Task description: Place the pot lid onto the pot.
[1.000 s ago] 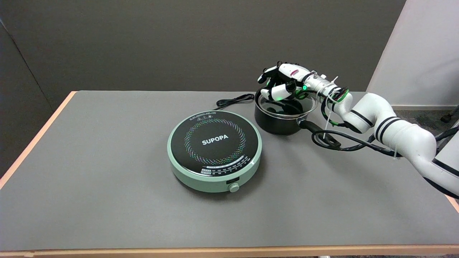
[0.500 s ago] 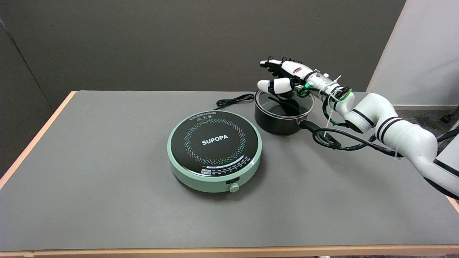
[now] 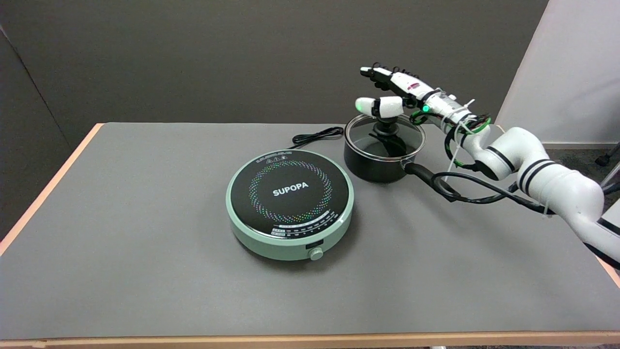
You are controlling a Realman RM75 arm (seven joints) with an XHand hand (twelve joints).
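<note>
One head view covers the scene. On the grey worktop (image 3: 145,218) the black pot (image 3: 375,167) stands toward the far right, with the glass pot lid (image 3: 385,140) seated level on its rim and the lid's black knob (image 3: 386,127) upright at centre. The pot's black handle (image 3: 426,174) points right and toward the near side, lying close to the looped black cable (image 3: 465,194) that hangs from the right arm (image 3: 533,174).

Right hand (image 3: 395,94): raised above the lid, fingers (image 3: 375,73) extended and close together, thumb (image 3: 378,106) stretched out just over the knob. Nothing is gripped; whether the thumb touches the knob cannot be told from this angle.

Surrounding items:
- A round mint-green induction cooker (image 3: 289,203) marked SUPOPA sits just beside the pot on its left and nearer the camera; the two appear close but apart. Its control dial (image 3: 316,253) faces the near edge.
- The cooker's black power cord (image 3: 317,135) lies coiled on the worktop behind the cooker, ending just left of the pot.
- A white panel (image 3: 571,72) stands beyond the right end of the worktop, behind the arm.

Obstructions: the arm's cable loop rests on the worktop beside the pot handle; the cooker and cord flank the pot's left side
</note>
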